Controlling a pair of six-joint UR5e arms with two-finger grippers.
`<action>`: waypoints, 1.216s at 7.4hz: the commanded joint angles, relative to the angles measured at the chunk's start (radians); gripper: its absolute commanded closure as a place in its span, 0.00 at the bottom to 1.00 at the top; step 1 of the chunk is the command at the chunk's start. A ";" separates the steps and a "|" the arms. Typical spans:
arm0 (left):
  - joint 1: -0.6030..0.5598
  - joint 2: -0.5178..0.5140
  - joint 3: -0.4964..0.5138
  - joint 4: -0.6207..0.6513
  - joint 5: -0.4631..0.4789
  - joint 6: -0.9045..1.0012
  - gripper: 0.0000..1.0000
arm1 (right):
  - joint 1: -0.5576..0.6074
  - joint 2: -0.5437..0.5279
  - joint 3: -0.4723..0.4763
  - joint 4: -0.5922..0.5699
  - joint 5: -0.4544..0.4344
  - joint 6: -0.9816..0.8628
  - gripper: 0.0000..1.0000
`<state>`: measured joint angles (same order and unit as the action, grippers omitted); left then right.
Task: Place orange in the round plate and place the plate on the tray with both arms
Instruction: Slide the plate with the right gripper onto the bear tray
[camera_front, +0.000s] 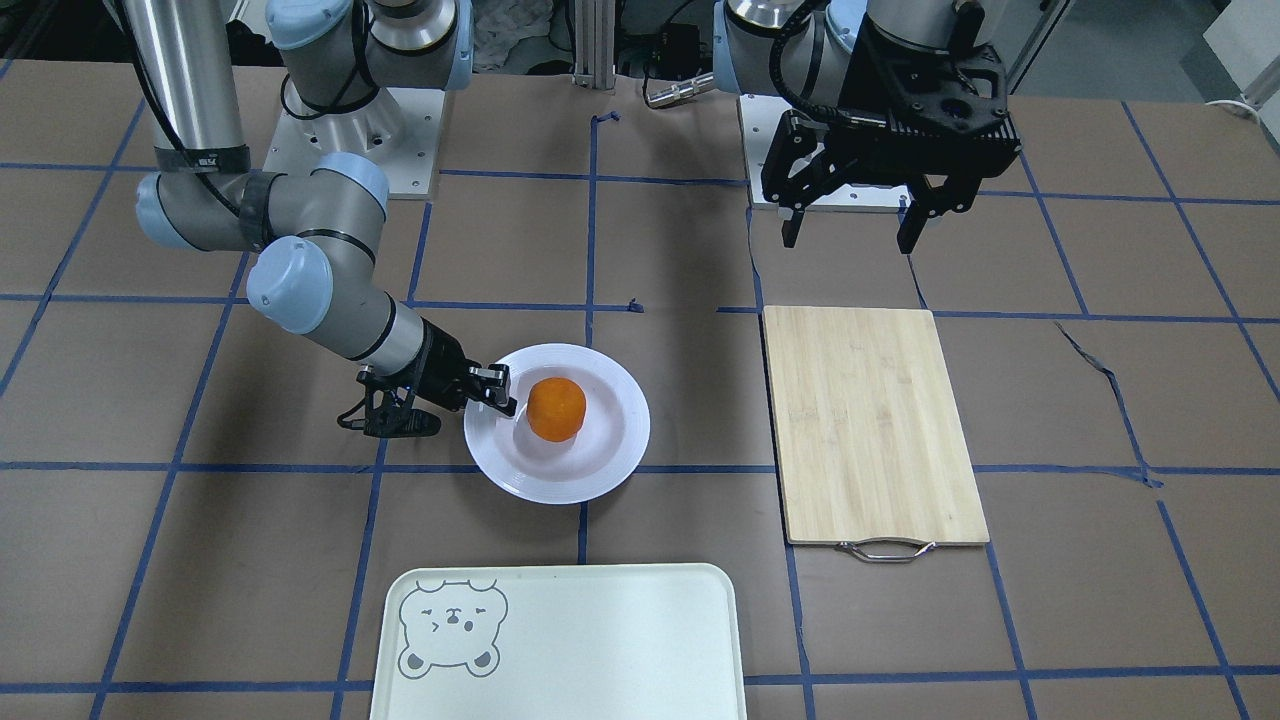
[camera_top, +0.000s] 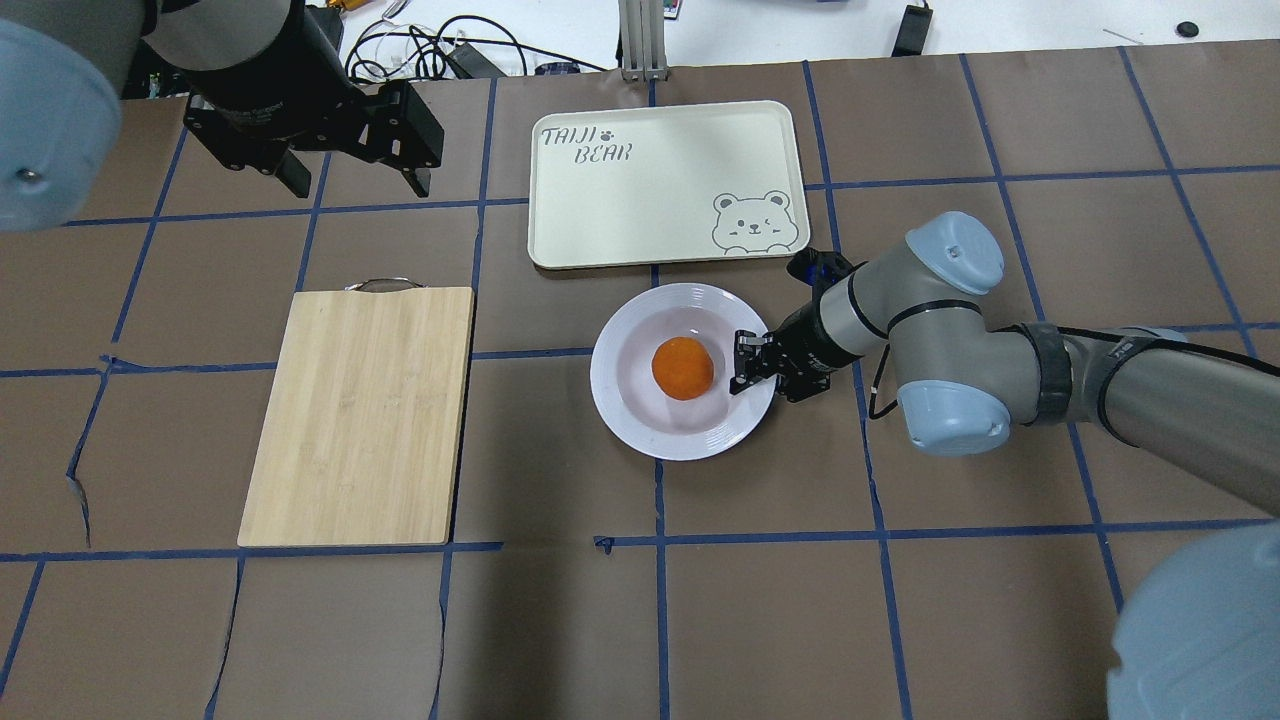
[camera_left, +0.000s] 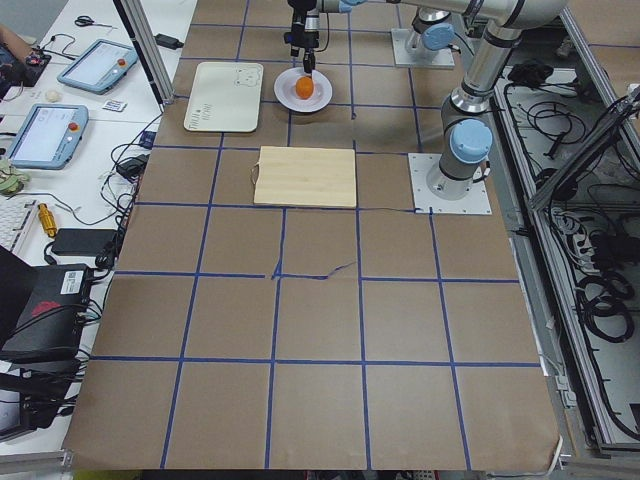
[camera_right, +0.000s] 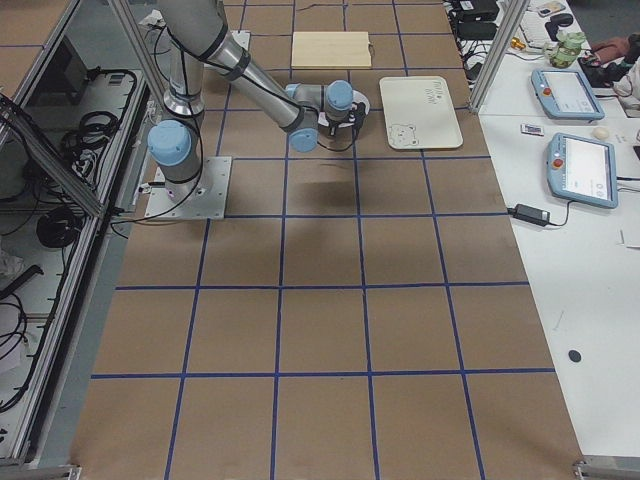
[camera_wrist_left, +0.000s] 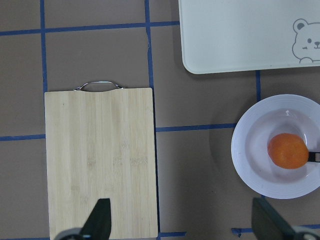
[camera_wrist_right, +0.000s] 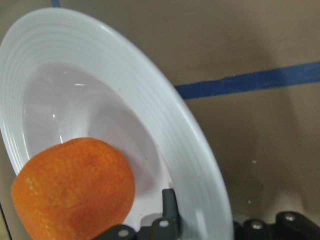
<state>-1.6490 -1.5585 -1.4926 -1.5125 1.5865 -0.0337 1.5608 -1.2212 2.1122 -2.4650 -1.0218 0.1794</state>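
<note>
The orange (camera_front: 557, 408) (camera_top: 682, 368) sits in the sunken centre of the round plate (camera_front: 610, 450) (camera_top: 625, 415), just on the robot's side of the tray (camera_front: 600, 640) (camera_top: 640, 190). My right gripper (camera_front: 500, 392) (camera_top: 745, 368) lies low at the plate's edge, shut on the rim. In the right wrist view one finger (camera_wrist_right: 170, 210) is inside the plate beside the orange (camera_wrist_right: 75, 190) and the other outside, with the rim between them. My left gripper (camera_front: 850, 240) (camera_top: 360, 190) hangs open and empty, high above the table beyond the cutting board's far end.
A bamboo cutting board (camera_front: 870, 420) (camera_top: 360, 410) with a metal handle lies on the robot's left side of the plate. Blue tape lines grid the brown table. Tablets and cables sit on the white bench past the tray (camera_left: 225, 95).
</note>
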 joint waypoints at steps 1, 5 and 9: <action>0.000 0.000 0.000 0.000 0.001 0.000 0.00 | -0.005 -0.012 -0.044 0.004 0.011 0.055 0.87; 0.000 0.000 0.000 0.000 0.001 0.000 0.00 | -0.019 0.000 -0.169 0.015 0.081 0.179 0.85; 0.000 0.000 0.000 0.000 0.001 0.000 0.00 | -0.015 0.312 -0.591 0.057 0.124 0.279 0.83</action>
<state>-1.6490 -1.5585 -1.4926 -1.5125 1.5877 -0.0337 1.5445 -1.0184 1.6449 -2.4140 -0.9286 0.4445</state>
